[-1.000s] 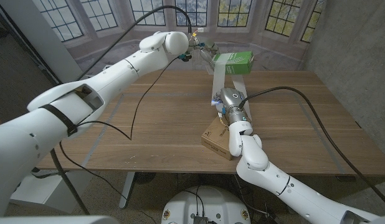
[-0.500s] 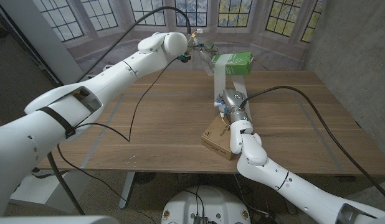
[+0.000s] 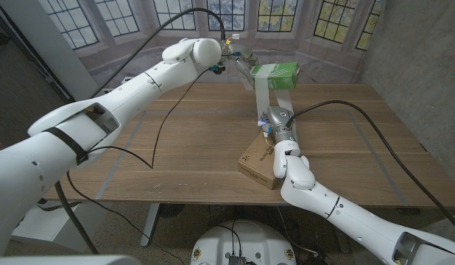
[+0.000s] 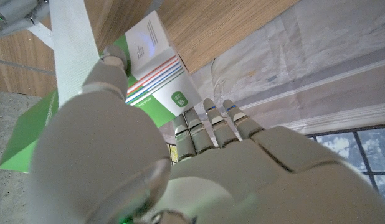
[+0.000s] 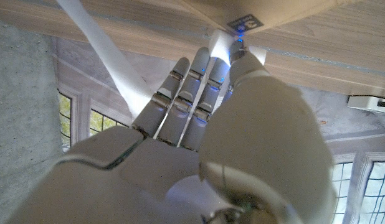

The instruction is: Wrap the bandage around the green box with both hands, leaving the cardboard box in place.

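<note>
Above the table, the left hand [image 3: 238, 57] grips the green box [image 3: 276, 71]; below it, the right hand [image 3: 269, 118] pinches the bandage [image 3: 263, 96] beside the cardboard box [image 3: 258, 163].

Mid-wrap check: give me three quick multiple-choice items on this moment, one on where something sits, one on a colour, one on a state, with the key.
1. Where is the cardboard box?
A. near table edge, beside the right arm
B. far left corner
C. on the green box

2. What colour is the bandage?
A. blue
B. white
C. red

3. What is the left robot hand doing?
A. hanging open
B. pressing the table
C. holding the green box up

Key: 1 A, it lies by the right forearm. 2 B, a white strip runs from the box down to the right robot hand. 3 C, the left wrist view shows fingers on it.
</note>
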Controlling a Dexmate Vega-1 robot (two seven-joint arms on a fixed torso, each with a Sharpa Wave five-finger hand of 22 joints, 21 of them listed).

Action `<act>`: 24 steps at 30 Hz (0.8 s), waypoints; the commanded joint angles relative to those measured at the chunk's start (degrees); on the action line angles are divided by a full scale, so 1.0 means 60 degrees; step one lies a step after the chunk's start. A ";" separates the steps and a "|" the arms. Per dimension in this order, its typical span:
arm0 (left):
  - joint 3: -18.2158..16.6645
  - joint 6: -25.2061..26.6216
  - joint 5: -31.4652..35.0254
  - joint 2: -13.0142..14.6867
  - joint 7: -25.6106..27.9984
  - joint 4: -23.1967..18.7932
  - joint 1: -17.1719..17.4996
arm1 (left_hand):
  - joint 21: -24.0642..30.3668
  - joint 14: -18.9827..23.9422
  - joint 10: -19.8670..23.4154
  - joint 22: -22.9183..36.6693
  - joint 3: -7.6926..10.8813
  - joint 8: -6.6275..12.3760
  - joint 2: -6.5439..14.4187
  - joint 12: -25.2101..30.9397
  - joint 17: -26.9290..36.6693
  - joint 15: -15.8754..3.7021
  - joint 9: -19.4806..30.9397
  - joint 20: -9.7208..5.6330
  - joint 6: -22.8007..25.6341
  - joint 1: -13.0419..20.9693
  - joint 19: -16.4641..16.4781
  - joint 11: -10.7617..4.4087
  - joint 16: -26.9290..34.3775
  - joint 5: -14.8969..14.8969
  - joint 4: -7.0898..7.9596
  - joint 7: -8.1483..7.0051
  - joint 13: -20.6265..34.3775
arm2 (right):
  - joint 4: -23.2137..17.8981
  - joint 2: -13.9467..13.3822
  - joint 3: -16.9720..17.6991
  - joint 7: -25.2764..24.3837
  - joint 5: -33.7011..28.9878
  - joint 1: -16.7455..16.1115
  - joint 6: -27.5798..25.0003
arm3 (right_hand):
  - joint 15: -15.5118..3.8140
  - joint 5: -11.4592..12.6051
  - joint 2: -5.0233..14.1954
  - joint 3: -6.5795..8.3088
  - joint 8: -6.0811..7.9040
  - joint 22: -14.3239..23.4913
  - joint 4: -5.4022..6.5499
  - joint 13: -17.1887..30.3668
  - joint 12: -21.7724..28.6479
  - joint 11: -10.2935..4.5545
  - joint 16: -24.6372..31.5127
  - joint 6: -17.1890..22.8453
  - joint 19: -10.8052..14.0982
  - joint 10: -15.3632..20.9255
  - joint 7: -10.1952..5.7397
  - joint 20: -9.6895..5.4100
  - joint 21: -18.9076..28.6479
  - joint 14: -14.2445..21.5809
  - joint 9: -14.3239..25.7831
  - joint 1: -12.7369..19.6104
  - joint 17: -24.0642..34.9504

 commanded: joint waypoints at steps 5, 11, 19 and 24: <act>-0.0134 0.0105 0.0008 0.0207 -0.0181 -0.0466 0.0103 | 0.0060 0.0066 0.0076 0.0052 0.0125 0.0151 0.1081 0.0027 0.0010 0.0038 0.0033 -0.0001 0.1125 -0.0511 0.0026 -0.0023 -0.0024 0.0068 0.0050 0.0255 0.0029 | 0.0453 -0.0312 -0.0128 -0.0136 0.0692 0.0477 -0.0346 | -0.0953 0.0037 0.0114 -0.0075 -0.0050 0.0010 0.0017 0.0094 0.0049 -0.0416 -0.0028 -0.0003 0.0111 0.0377 0.0036 -0.0636 0.0057 0.0107 0.0034 0.0020 0.0061; -0.0418 0.0333 -0.0087 0.0781 -0.0436 -0.1233 0.0461 | 0.0059 0.0075 0.0092 0.0052 0.0128 0.0149 0.1091 0.0027 0.0015 0.0056 0.0033 0.0006 0.1124 -0.0553 0.0022 -0.0003 -0.0022 0.0067 0.0069 0.0270 0.0034 | 0.0452 -0.0411 -0.0183 -0.0183 0.0867 0.0610 -0.0445 | -0.0952 0.0039 0.0116 -0.0083 -0.0055 0.0010 0.0011 0.0104 0.0050 -0.0405 -0.0036 0.0006 0.0112 0.0375 0.0040 -0.0619 0.0055 0.0118 0.0036 0.0031 0.0073; -0.0705 0.0607 0.0032 0.1369 -0.0638 -0.1898 0.0808 | 0.0056 0.0060 0.0073 0.0053 0.0134 0.0141 0.1093 0.0012 0.0015 0.0041 0.0033 0.0006 0.1111 -0.0587 0.0014 0.0010 -0.0031 0.0067 0.0075 0.0279 0.0041 | 0.0396 -0.0514 -0.0332 -0.0208 0.0988 0.0796 -0.0489 | -0.0951 0.0041 0.0125 -0.0096 -0.0069 0.0011 0.0009 0.0125 0.0055 -0.0397 -0.0055 0.0002 0.0118 0.0370 0.0049 -0.0606 0.0055 0.0116 0.0039 0.0040 0.0087; -0.0801 0.0643 0.0078 0.1543 -0.0753 -0.2119 0.0930 | 0.0054 0.0061 0.0094 0.0053 0.0138 0.0136 0.1099 0.0016 0.0015 0.0056 0.0033 0.0010 0.1105 -0.0608 0.0006 0.0037 -0.0031 0.0068 0.0080 0.0273 0.0046 | 0.0551 -0.0516 -0.0379 -0.0258 0.1089 0.0934 -0.0459 | -0.0951 0.0040 0.0130 -0.0107 -0.0080 0.0011 0.0010 0.0141 0.0054 -0.0425 -0.0063 -0.0008 0.0122 0.0351 0.0041 -0.0608 0.0055 0.0121 0.0042 0.0043 0.0100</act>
